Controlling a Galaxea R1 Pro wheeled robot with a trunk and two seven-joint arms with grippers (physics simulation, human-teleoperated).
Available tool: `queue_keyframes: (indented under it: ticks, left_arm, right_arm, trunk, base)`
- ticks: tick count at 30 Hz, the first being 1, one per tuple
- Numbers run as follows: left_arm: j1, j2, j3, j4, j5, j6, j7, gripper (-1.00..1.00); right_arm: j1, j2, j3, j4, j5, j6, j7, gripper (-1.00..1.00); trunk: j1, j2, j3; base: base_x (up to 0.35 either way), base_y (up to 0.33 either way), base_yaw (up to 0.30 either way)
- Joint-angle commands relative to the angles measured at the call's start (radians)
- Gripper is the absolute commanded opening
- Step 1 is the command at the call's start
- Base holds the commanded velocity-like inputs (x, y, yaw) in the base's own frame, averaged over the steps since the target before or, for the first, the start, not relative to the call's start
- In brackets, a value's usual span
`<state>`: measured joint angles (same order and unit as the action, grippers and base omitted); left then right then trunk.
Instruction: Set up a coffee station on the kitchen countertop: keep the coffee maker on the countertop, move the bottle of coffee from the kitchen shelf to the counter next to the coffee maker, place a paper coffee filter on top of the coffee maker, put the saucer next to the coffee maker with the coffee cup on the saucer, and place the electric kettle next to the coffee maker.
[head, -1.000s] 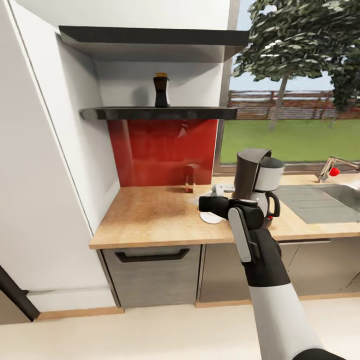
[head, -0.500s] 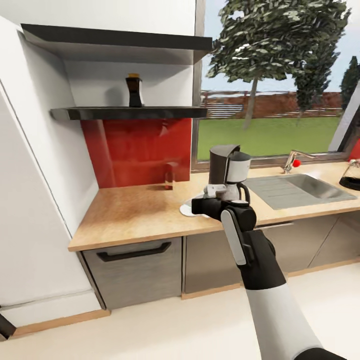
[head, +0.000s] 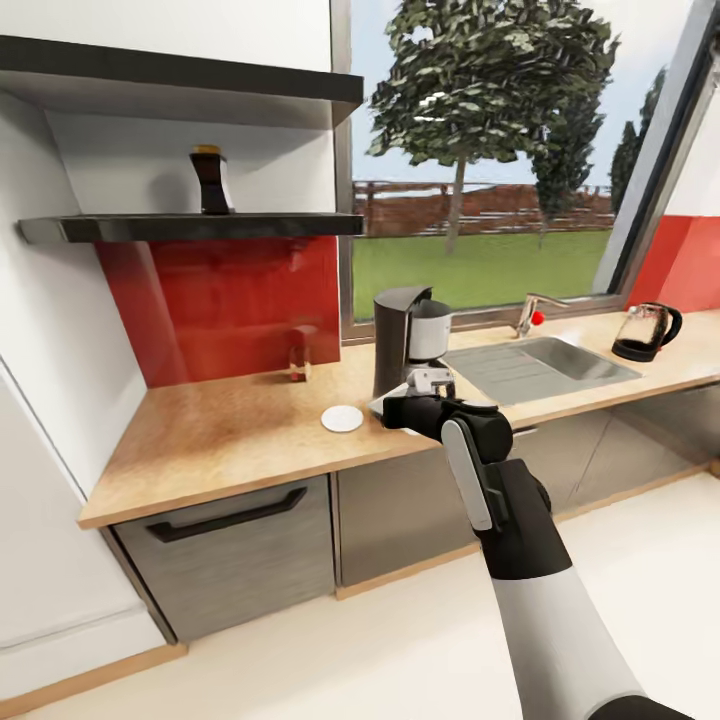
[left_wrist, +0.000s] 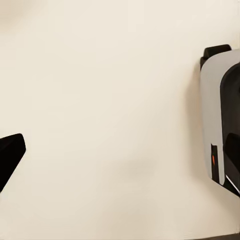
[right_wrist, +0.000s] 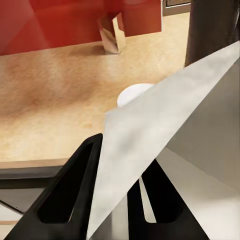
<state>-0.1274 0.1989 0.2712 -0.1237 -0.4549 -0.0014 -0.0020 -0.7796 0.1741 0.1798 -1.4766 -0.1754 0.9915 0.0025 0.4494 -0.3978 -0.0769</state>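
Now, from left to right, we see the dark brown bottle of coffee (head: 211, 180) standing upright on the dark wall shelf (head: 190, 228) above the red backsplash (head: 225, 300). Below it runs the long wooden countertop (head: 215, 435), carrying a small white round saucer (head: 342, 418) near its front. Just right of the saucer stands the black and silver coffee maker (head: 405, 340). In front of it our right gripper (head: 425, 383) is clamped on a pale grey paper coffee filter (right_wrist: 155, 130), the sheet pinched between its black fingers (right_wrist: 70, 190). Further right lie the steel sink (head: 540, 365) and, at the far right end, the dark glass electric kettle (head: 645, 332). Our left gripper is open and empty; its wrist camera faces the cream floor (left_wrist: 110, 110).
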Motion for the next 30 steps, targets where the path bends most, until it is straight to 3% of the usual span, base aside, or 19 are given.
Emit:
queue_keyframes:
  ticks: [1,15,21,23,27,30]
  left_arm:
    - [0.000,0.000,0.008,-0.001,-0.010,0.000,0.001,1.00]
    - [-0.001,0.001,0.007,-0.001,-0.010,0.000,0.000,1.00]
    - [-0.001,0.001,0.007,-0.001,-0.010,0.000,-0.001,1.00]
    - [-0.001,0.001,0.006,-0.001,-0.010,0.000,-0.002,1.00]
    - [0.000,0.000,0.006,-0.001,-0.010,0.000,-0.002,1.00]
    - [0.000,-0.001,0.006,-0.001,-0.010,0.000,-0.003,1.00]
  right_arm:
    - [-0.001,0.000,0.000,-0.001,-0.002,0.004,0.000,-1.00]
    - [-0.001,0.000,-0.003,-0.003,-0.001,0.005,-0.001,-1.00]
    - [-0.001,0.000,-0.014,-0.002,0.003,0.006,-0.002,-1.00]
    - [-0.001,-0.004,-0.049,-0.002,0.003,0.008,-0.004,-1.00]
    - [-0.001,-0.029,-0.193,-0.002,0.007,0.012,-0.005,-1.00]
    - [-0.002,-0.080,-0.236,-0.002,0.009,0.013,-0.006,-1.00]
  trunk:
    - [0.001,-0.002,-0.002]
    - [0.001,-0.002,-0.002]
    - [0.001,-0.002,-0.002]
    - [0.001,-0.002,-0.002]
    - [0.001,-0.002,-0.002]
    - [0.001,-0.002,-0.002]
  base:
    - [0.000,0.000,-0.267]
    - [0.000,0.000,-0.266]
    - [0.000,0.000,-0.082]
    - [0.000,0.000,-0.007]
    - [0.000,0.000,-0.001]
    - [0.000,0.000,0.000]
